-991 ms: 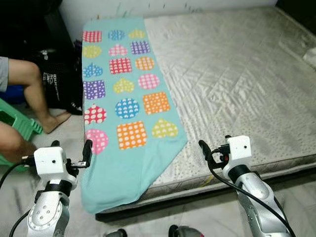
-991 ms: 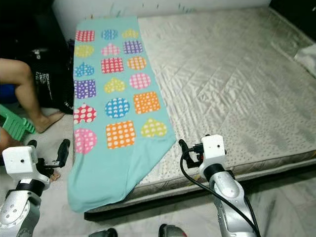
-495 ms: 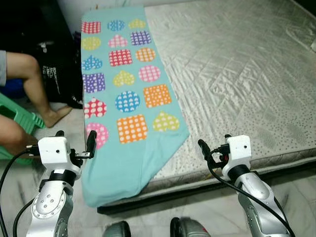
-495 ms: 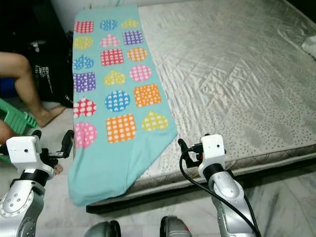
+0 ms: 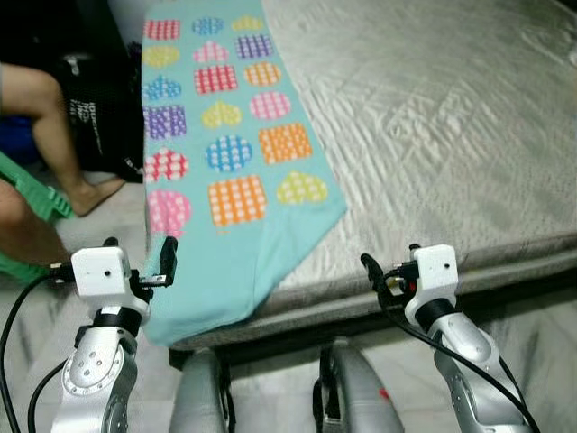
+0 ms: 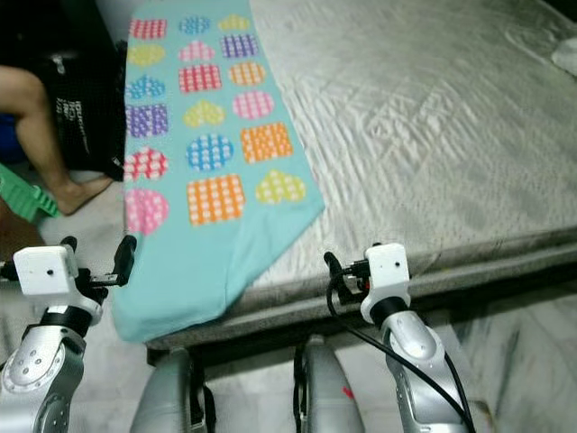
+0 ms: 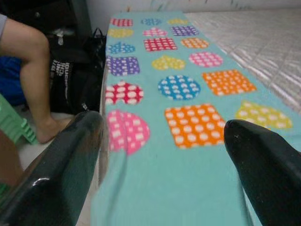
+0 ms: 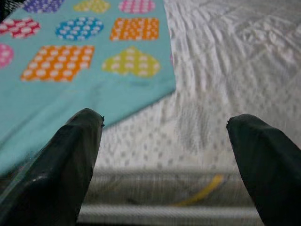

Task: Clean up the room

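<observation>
A teal blanket [image 5: 236, 171] printed with dotted hearts, squares and circles lies along the left side of a grey quilted mattress [image 5: 433, 117]. Its near end hangs over the mattress's front left corner. My left gripper [image 5: 140, 252] is held open just in front of that hanging end, level with the blanket's left edge, touching nothing. In the left wrist view, the left gripper [image 7: 160, 155] faces the blanket [image 7: 188, 117] with nothing between its fingers. My right gripper [image 5: 392, 262] stands open before the mattress's front edge, right of the blanket's tip, and it is empty too [image 8: 162, 146].
A person's bare leg [image 5: 50, 117] and a green stool [image 5: 41, 198] are on the floor to the left, beside a black bag [image 5: 104, 108]. A white item [image 6: 566, 56] lies at the mattress's far right. My own legs [image 5: 203, 397] stand close to the bed's front.
The camera has moved forward and tipped down: the bed is nearer and my legs have come into view. Both grippers stay open and hold nothing.
</observation>
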`<state>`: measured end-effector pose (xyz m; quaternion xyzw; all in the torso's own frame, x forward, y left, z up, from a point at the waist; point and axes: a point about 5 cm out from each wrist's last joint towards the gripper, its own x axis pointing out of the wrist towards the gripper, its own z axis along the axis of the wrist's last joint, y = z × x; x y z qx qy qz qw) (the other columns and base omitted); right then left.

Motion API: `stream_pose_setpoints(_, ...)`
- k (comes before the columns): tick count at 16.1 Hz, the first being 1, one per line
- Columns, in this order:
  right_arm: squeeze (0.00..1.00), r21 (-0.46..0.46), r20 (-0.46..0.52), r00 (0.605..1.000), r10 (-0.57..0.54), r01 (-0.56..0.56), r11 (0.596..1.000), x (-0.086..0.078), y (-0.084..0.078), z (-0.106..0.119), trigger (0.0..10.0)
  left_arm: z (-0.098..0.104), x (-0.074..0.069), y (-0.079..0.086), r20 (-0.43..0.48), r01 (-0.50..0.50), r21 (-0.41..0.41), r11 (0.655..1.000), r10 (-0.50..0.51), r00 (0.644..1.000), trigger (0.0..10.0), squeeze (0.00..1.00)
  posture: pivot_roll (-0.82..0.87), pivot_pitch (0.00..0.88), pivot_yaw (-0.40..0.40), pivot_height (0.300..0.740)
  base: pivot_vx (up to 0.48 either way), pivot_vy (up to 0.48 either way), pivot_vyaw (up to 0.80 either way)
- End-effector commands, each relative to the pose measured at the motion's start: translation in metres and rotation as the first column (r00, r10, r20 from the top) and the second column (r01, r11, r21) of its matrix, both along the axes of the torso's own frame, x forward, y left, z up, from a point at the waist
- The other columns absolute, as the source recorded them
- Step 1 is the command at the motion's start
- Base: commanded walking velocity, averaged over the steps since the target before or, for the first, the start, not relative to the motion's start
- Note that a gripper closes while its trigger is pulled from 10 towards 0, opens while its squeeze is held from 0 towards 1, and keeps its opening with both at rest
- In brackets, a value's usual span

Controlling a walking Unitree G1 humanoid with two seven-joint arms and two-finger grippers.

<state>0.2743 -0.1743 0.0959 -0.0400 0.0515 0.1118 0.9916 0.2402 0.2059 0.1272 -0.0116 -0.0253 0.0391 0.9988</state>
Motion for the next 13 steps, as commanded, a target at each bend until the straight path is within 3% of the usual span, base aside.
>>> stream_pose_setpoints(1, 0.00, -0.008, -0.009, 1.000, 0.007, -0.007, 1.000, -0.0009, -0.0004, -0.0011, 10.0, -0.0027, 0.0005, 0.0020, -0.019, -0.010, 0.010, 1.000, 0.011, 1.000, 10.0, 0.00, -0.13, 0.248, 0.030, 0.546, 0.000, 0.000, 0.00)
stream_pose_setpoints(4, 0.00, -0.009, -0.010, 1.000, 0.003, -0.003, 1.000, 0.0005, -0.0011, -0.0009, 10.0, -0.0034, 0.0018, 0.0060, -0.037, -0.065, 0.004, 0.998, 0.065, 0.997, 10.0, 0.00, -0.13, 0.248, 0.027, 0.546, 0.000, 0.000, 0.00)
stream_pose_setpoints(11, 0.00, -0.051, -0.002, 0.999, 0.033, -0.033, 0.998, 0.0074, 0.0025, 0.0014, 10.0, -0.0017, 0.0029, 0.0001, -0.034, -0.032, -0.022, 0.999, 0.031, 0.999, 10.0, 0.00, -0.13, 0.246, 0.026, 0.546, 0.000, 0.000, 0.00)
stream_pose_setpoints(13, 0.00, -0.049, 0.006, 0.999, 0.042, -0.041, 0.998, 0.0061, 0.0043, 0.0024, 10.0, -0.0015, 0.0035, -0.0008, -0.034, -0.028, -0.027, 0.999, 0.027, 0.999, 10.0, 0.00, -0.13, 0.247, 0.026, 0.546, 0.000, 0.000, 0.80)
